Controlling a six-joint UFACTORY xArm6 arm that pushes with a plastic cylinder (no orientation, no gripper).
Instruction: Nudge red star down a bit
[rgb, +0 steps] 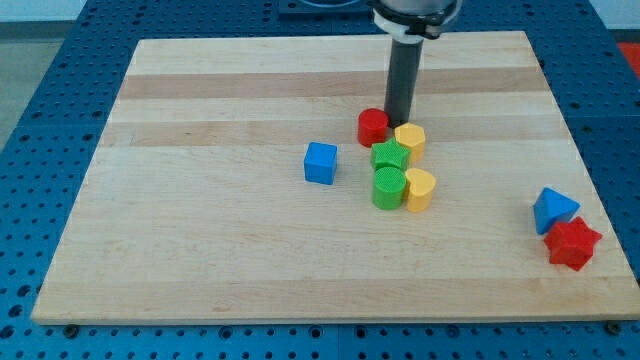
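Observation:
The red star (572, 243) lies near the board's right edge, low in the view, touching the blue triangle (553, 209) just above and to its left. My tip (399, 122) is far from it, near the board's middle. It stands at the top of a cluster, just right of the red cylinder (373, 127) and just above the yellow hexagon (410, 140).
The cluster also holds a green star-like block (390, 157), a green cylinder (388, 187) and a yellow block (419, 189). A blue cube (320, 163) sits to the cluster's left. The wooden board (200, 250) lies on a blue perforated table.

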